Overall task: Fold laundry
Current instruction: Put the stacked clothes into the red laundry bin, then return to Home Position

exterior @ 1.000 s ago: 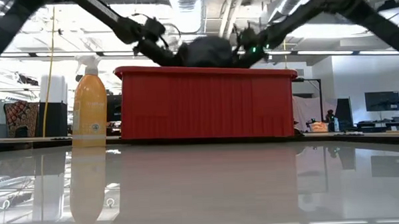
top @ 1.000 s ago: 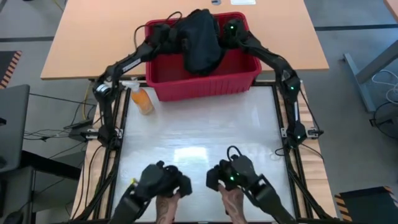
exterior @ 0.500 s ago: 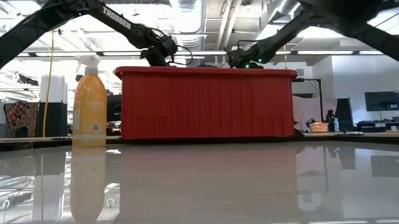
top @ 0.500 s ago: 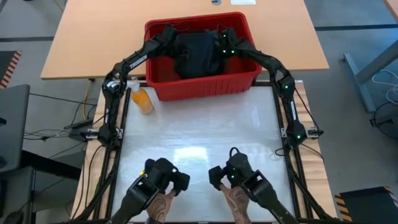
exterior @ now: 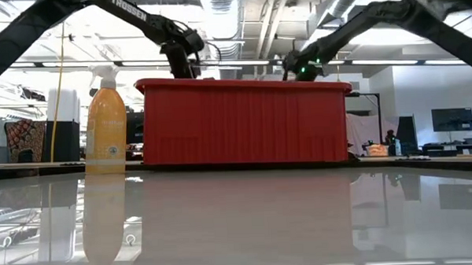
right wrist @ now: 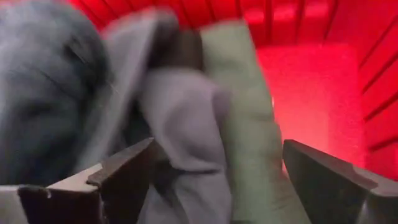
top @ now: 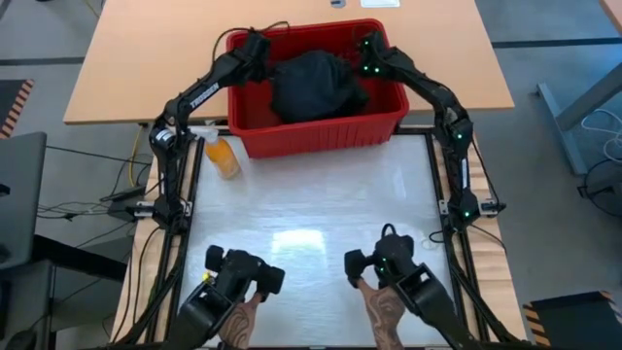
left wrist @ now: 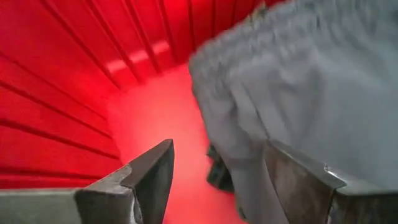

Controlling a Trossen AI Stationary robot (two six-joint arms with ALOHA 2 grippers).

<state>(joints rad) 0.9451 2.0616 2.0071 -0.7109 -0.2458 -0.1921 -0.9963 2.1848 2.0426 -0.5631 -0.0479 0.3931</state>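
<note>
The laundry [top: 311,86] is a heap of dark cloth lying inside the red bin [top: 321,136] at the table's far side. My left gripper [top: 255,47] is open over the bin's left part, with the heap's edge [left wrist: 298,81] beside it and the bin's floor [left wrist: 161,106] below. My right gripper [top: 367,49] is open over the bin's right part, above dark cloth [right wrist: 56,93] and a paler green-grey fold [right wrist: 242,93]. In the low view both grippers, the left [exterior: 182,60] and the right [exterior: 297,70], show just above the bin's rim, and the laundry is hidden.
An orange spray bottle [top: 222,156] stands left of the bin, also in the low view [exterior: 106,121]. The white table top [top: 311,214] lies bare in front of the bin. A person's hands [top: 243,311] hold two more dark arms at the near edge.
A second ago both grippers held a dark garment up over the bin, its lower part hanging down inside it. They lowered it into the bin, let go, and moved apart toward the bin's left and right ends. The garment now lies on the heap.
</note>
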